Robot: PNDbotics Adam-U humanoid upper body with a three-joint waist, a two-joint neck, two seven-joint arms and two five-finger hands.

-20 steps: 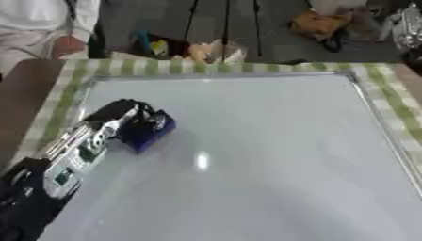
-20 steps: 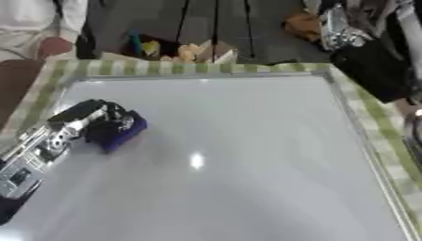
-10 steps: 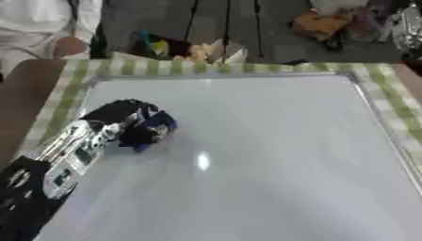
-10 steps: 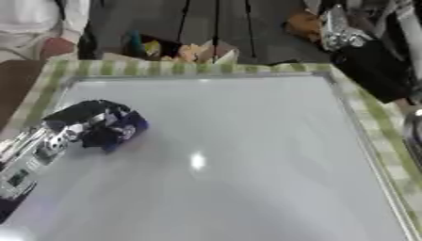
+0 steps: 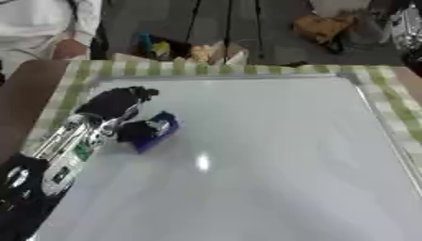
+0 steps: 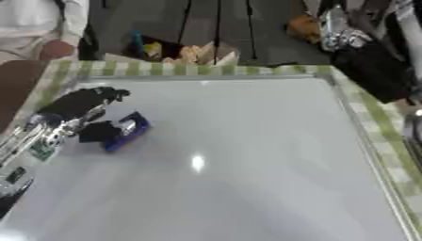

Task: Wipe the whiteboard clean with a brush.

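In the left eye view, I see my left hand point(image 5: 115, 106) on the far left part of the whiteboard point(image 5: 272, 155), with the arm coming in from the near left corner. The fingers are spread open, and the thumb side seems to rest against the blue brush point(image 5: 154, 131), but the picture is soft and I cannot make out each finger. The near end of the brush is partly hidden behind the dark part of the hand. Its long axis runs diagonally, from near-left to far-right, and the free end points to the far right. The brush lies flat on the board surface. A green checked cloth point(image 5: 247, 68) shows around the board edges.

In the right eye view, the same hand and brush appear close to the left edge, and the forearm is cut off there. My right hand point(image 6: 342, 35) is at the far right, off the board, dark and silver; I cannot tell how its fingers stand.
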